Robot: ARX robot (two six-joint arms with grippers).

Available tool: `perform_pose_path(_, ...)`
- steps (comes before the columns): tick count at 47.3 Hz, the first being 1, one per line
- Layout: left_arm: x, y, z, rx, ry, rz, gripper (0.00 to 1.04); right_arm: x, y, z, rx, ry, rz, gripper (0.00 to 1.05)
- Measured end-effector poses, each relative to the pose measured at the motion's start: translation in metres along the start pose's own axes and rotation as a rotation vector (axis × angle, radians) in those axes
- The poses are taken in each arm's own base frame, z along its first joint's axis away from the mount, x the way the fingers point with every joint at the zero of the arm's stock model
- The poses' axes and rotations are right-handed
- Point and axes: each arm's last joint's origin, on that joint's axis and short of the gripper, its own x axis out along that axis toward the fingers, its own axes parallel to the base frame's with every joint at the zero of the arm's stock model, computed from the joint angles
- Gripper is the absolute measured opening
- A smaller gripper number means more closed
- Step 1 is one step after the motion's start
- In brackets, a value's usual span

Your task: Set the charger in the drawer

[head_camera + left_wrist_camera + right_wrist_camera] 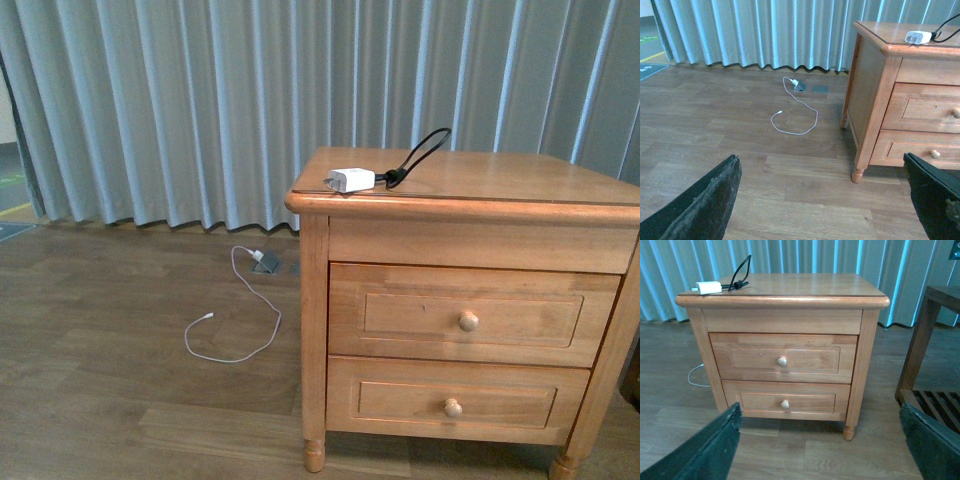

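The charger (350, 180) lay on top of the nightstand (460, 208), right at its front left corner, close to the edge. It was a small white block, and its long side ran along the nightstand's front edge. Its thick black cable (425, 150) came out of the end that faced the middle of the nightstand and looped up toward the back. The top drawer (400, 315) was shut, with its round wooden knob (468, 321) in the middle of its front. The lower drawer (400, 405) under it was shut too. A thin white cable (240, 335) lay on the floor off the nightstand's left side. The left claw (819, 159) was wide open, with only floor showing between its two dark fingers (705, 205). It hung low, out past the nightstand's left side, and the charger was up high and off to one side of it. The right claw (820, 406) was wide open too and held nothing. It faced the front of the nightstand almost straight on, so the knob sat right ahead of it. I think the right arm was nearer to the drawer, and the left arm was on the charger's side. My guess is the drawer had to be pulled open first, since nothing could go in while it was shut.
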Motion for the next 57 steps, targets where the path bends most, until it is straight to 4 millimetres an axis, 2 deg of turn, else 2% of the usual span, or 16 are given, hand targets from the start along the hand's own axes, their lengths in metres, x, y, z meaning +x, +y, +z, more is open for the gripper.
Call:
perform_pose_path(1, 0.000, 0.000, 0.000, 0.000, 0.000, 0.000, 0.99, 0.000, 0.000, 0.000, 0.000, 0.000, 0.000, 0.98)
perform_pose_path(24, 0.000, 0.000, 0.000, 0.000, 0.000, 0.000, 0.99, 0.000, 0.001, -0.001, -0.027, 0.031, 0.029, 0.96)
perform_pose_path(31, 0.000, 0.000, 0.000, 0.000, 0.000, 0.000, 0.99, 0.017, 0.004, 0.008, -0.093, 0.090, 0.092, 0.96)
perform_pose_path(37, 0.000, 0.000, 0.000, 0.000, 0.000, 0.000, 0.99, 0.048, 0.011, 0.024, -0.111, 0.088, 0.112, 0.96)
perform_pose_path(42, 0.000, 0.000, 0.000, 0.000, 0.000, 0.000, 0.99, 0.091, 0.021, 0.026, -0.142, 0.107, 0.115, 0.96)
perform_pose_path(50, 0.000, 0.000, 0.000, 0.000, 0.000, 0.000, 0.99, 0.160, 0.038, 0.008, -0.182, 0.166, 0.105, 0.96)
perform_pose_path(57, 0.000, 0.000, 0.000, 0.000, 0.000, 0.000, 0.99, 0.211, 0.051, -0.019, -0.221, 0.204, 0.107, 0.96)
